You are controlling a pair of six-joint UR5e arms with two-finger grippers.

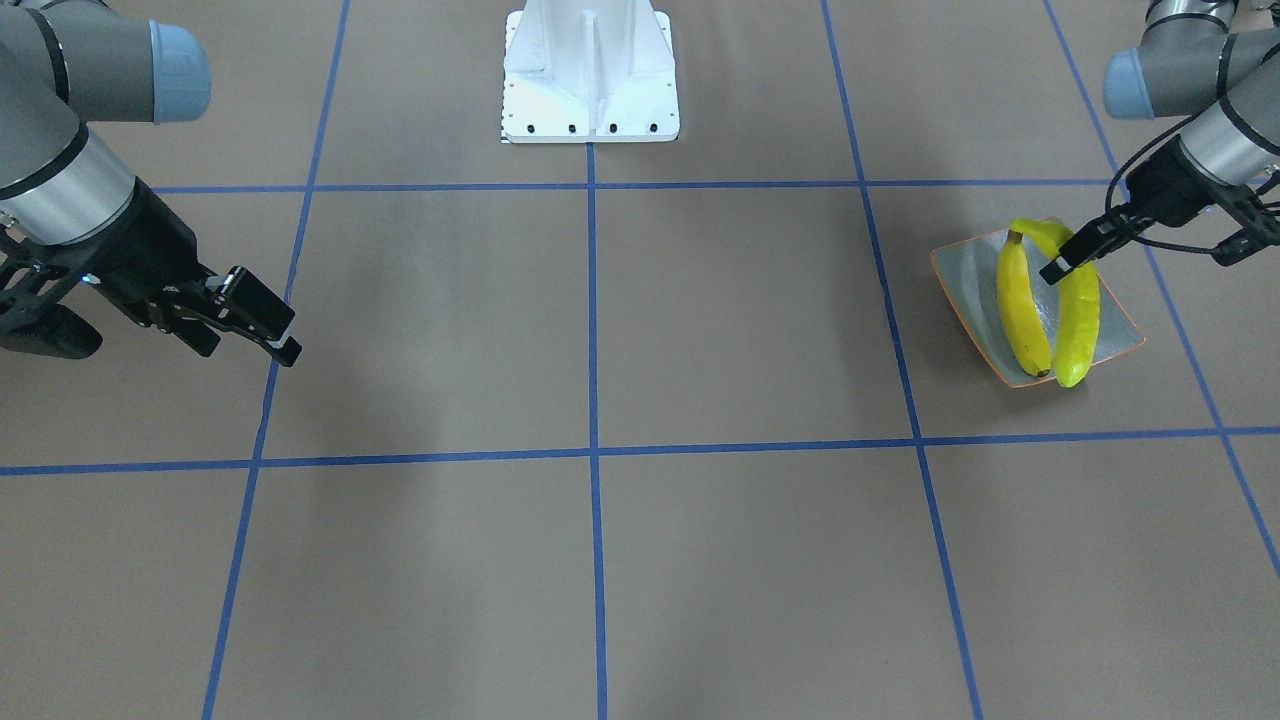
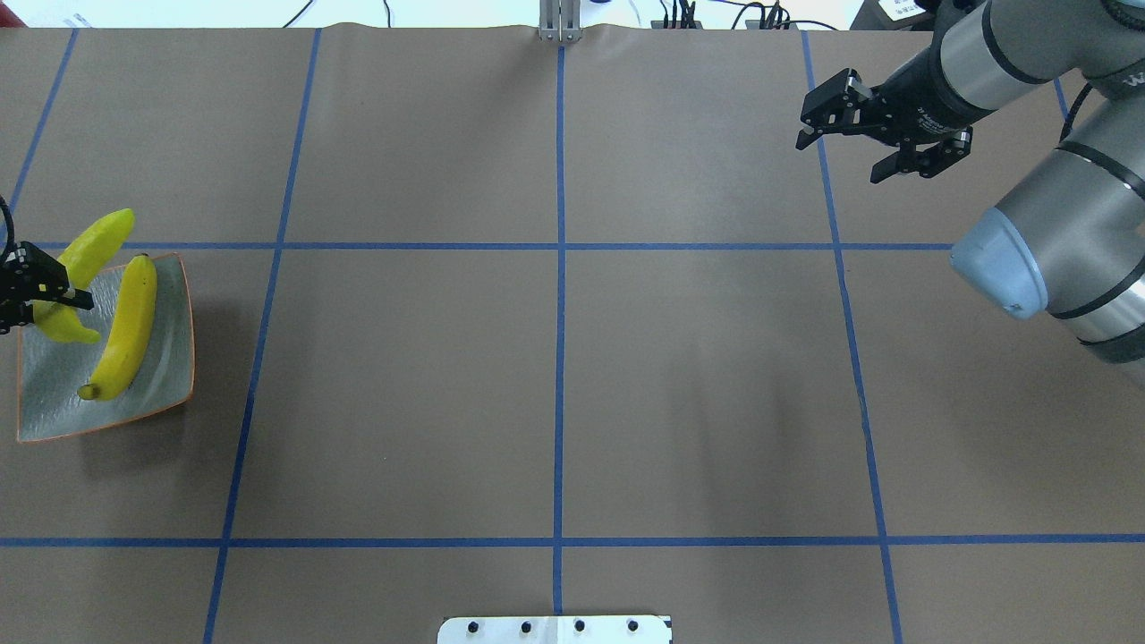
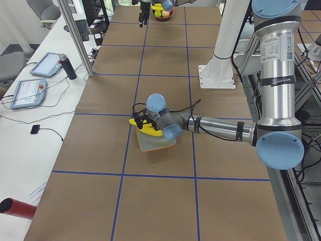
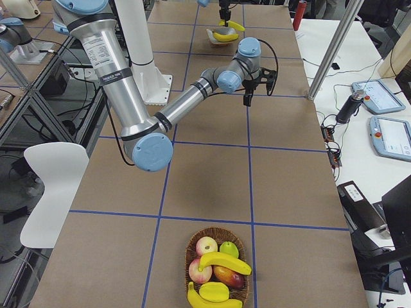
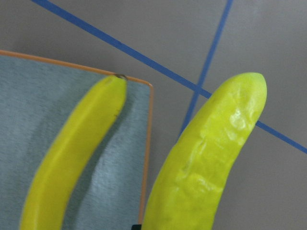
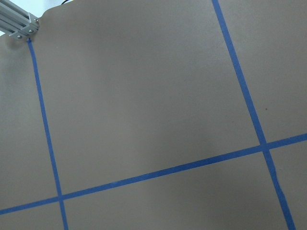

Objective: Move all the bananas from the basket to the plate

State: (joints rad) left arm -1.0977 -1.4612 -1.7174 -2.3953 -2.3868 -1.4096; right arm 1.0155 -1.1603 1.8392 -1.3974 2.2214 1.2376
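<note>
Here, a dimpled yellow-green banana [image 5: 206,163].

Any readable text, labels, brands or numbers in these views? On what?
No text can be read.
Print on the right arm's wrist: too small.
Sticker on the left arm: blurred.
Sticker on the right arm: blurred.
Bananas, plate: none.

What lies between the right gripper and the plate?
Nothing: in the overhead view, only bare brown table with blue tape lines separates the right gripper from the plate.
</note>
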